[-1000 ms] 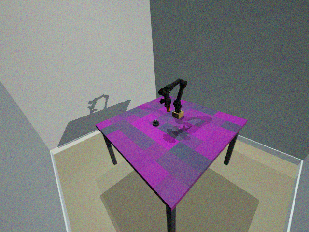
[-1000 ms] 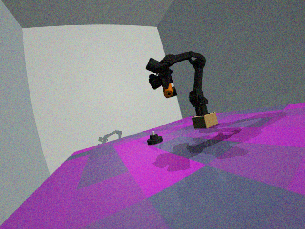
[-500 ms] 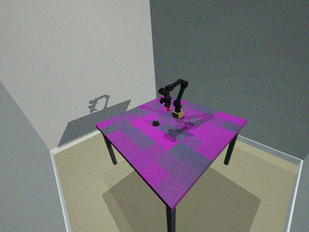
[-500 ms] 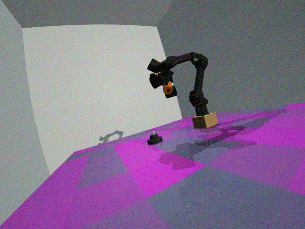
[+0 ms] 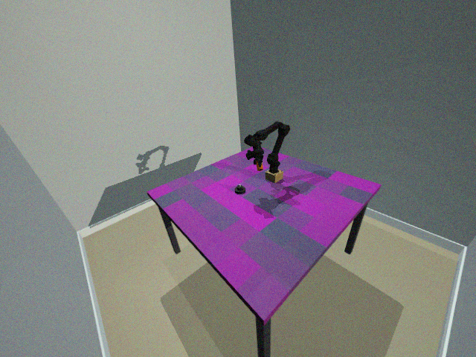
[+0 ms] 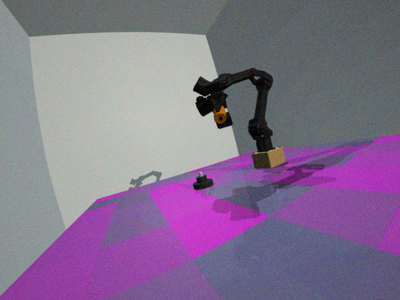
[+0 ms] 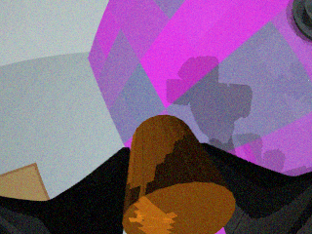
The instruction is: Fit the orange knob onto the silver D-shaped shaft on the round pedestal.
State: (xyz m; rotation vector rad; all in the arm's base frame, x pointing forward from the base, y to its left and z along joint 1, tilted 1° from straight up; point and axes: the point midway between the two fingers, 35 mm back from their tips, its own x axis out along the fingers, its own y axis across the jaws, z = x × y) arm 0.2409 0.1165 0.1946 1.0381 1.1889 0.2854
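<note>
The orange knob is held high above the table, between the fingers of my gripper, which is shut on it. The knob is tilted; its end with a dark round hole faces the exterior view. The hole's flat side is too small to make out, and the hole is hidden in the wrist view. The dark round pedestal stands on the table, apart from the knob. Its silver shaft points up; its flat side cannot be told.
The arm's tan base block stands on the magenta and grey-blue patchwork table, behind and to the right of the pedestal in the top and exterior views. The arm's shadow falls on the table beside the pedestal.
</note>
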